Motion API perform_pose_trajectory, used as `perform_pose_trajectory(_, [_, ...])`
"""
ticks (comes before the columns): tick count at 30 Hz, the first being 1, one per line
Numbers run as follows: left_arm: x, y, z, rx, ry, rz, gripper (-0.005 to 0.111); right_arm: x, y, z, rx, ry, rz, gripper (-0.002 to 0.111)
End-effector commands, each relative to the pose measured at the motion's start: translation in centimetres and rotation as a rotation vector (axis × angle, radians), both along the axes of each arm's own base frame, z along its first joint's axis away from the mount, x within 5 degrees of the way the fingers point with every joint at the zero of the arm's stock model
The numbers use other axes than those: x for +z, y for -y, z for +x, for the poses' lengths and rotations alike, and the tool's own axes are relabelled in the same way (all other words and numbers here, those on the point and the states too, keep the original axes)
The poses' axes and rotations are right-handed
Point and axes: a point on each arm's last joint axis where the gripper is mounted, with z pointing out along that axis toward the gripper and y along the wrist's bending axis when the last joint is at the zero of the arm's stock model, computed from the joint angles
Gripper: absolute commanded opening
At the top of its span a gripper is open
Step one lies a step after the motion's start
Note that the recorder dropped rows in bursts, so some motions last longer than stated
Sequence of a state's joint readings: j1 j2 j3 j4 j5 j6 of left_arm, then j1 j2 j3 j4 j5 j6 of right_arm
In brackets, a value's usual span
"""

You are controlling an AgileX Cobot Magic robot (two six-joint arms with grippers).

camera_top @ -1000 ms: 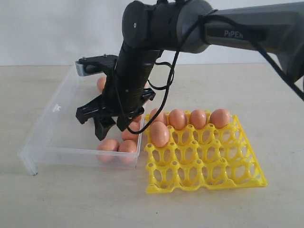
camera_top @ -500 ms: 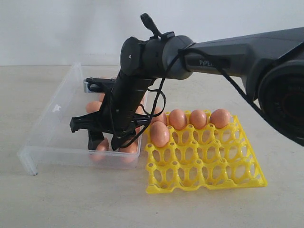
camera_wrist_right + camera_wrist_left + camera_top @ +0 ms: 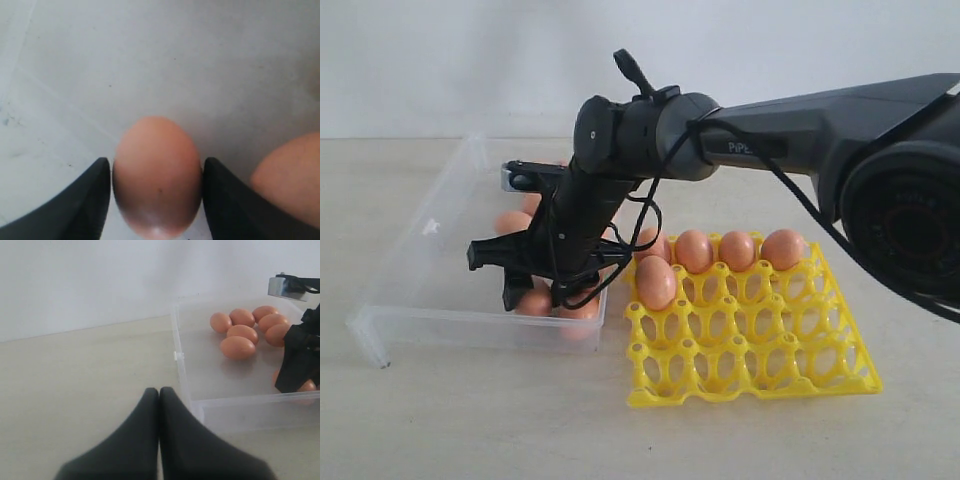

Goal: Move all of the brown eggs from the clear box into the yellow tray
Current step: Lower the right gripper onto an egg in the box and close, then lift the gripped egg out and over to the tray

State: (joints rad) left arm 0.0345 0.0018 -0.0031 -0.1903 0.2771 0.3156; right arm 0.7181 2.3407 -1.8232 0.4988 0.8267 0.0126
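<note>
The brown egg (image 3: 157, 186) I am after lies on the floor of the clear box (image 3: 425, 275), by its front wall near the corner beside the yellow tray (image 3: 750, 355), with a neighbouring egg (image 3: 290, 175) just beside it. My right hand (image 3: 156, 167) is down inside the box, fingers set wide, one on each side of this egg and close against the shell. I judge they are not squeezing yet, since the egg sits on the box floor, so nothing is held. More brown eggs (image 3: 239, 346) lie in a loose cluster toward the box's back wall, and my arm hides part of the box, so I cannot count them. In the tray, five seated eggs (image 3: 693, 250) fill the far row and one cup of the next row, at the end nearest the box. By my reckoning about a third of the job is done, and the step in hand is the pick. Next I need a gentle close, a straight lift clear of the neighbour and the low wall, then a short carry to the next free cup. My left hand (image 3: 159, 390) is pinched shut on nothing above the table (image 3: 75, 390), outside the box. Pale lettering (image 3: 756, 147) on my right arm begins "PiPE"; the rest I cannot read.
</note>
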Motion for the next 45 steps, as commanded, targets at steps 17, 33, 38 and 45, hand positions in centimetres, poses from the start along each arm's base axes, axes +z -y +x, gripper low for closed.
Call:
perform_pose_trajectory(17, [0.1, 0.0, 0.0, -0.005, 0.015, -0.016, -0.004, 3.5, -0.6, 0.2, 0.079, 0.239, 0.047, 0.000])
perform_pose_trajectory(33, [0.1, 0.0, 0.0, -0.005, 0.015, -0.016, -0.004, 12.9, 1.6, -7.1, 0.064, 0.952, 0.294, 0.000])
perform_pose_trajectory(38, [0.1, 0.0, 0.0, -0.005, 0.015, -0.016, -0.004, 11.2, 7.2, -9.8, -0.028, 1.143, 0.337, 0.000])
perform_pose_trajectory(45, [0.1, 0.0, 0.0, -0.005, 0.015, -0.016, -0.004, 11.2, 13.2, -11.3, -0.260, 1.409, 0.330, 0.000])
